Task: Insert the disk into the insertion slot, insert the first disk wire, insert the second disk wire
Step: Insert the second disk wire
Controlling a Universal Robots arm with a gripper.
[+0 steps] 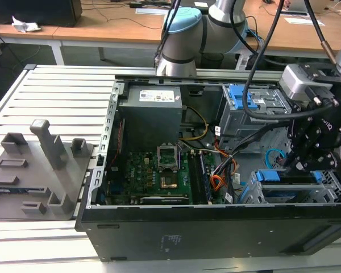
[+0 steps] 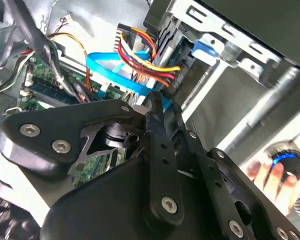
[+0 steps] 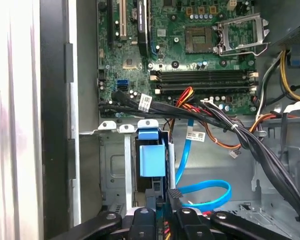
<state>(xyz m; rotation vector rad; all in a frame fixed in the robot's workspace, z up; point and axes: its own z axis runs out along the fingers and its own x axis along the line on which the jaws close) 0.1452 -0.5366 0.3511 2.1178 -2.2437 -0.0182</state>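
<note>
The open case (image 1: 216, 227) lay on the slatted surface (image 1: 51, 91). The slot (image 1: 335, 187) sat at the exterior view's right, with the disk (image 3: 152, 160) seated in it, blue carrier showing. The pincer (image 1: 304, 165) hovered just above its end; it was partly open. The blue wire (image 3: 205, 192) looped beside the disk, the orange-red wire (image 2: 145, 62) nearby.

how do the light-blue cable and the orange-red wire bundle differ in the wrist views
The light-blue cable is a single flat ribbon curving in a wide loop; the orange-red wire bundle is several thin round strands, red, yellow and dark, packed together. Both lie inside the case beside the gripper.
</note>
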